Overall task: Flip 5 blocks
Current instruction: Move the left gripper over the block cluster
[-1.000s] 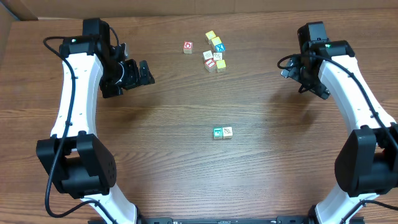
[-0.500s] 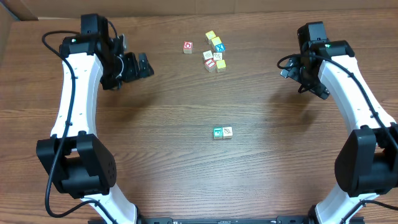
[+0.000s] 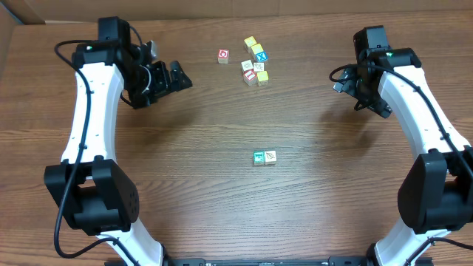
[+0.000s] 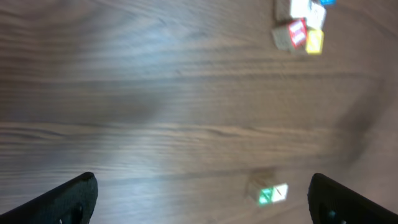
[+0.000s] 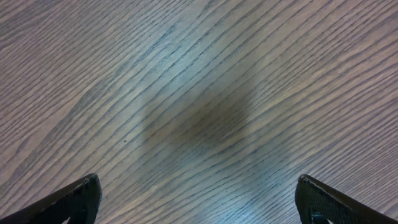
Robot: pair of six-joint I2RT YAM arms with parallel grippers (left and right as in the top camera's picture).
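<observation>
Several small wooden blocks (image 3: pixel 256 63) lie clustered at the back centre of the table, and one with a red print (image 3: pixel 223 56) sits apart to their left. A pair of blocks (image 3: pixel 264 157), one green-faced and one pale, rests touching at mid-table. My left gripper (image 3: pixel 174 77) hovers open left of the cluster, holding nothing. Its wrist view is blurred, with the pair (image 4: pixel 267 193) low between the open left gripper (image 4: pixel 202 199) and the cluster (image 4: pixel 301 25) at top right. My right gripper (image 3: pixel 366 96) is open at the far right over bare wood, and the right gripper (image 5: pixel 199 193) is empty.
The wooden table (image 3: pixel 222 199) ends at its back edge just behind the cluster. A plain panel borders the table at the back left corner. Both arm bases stand at the front corners.
My left gripper has swung to the right, toward the cluster of blocks, still open. The right arm and all blocks have stayed put.
</observation>
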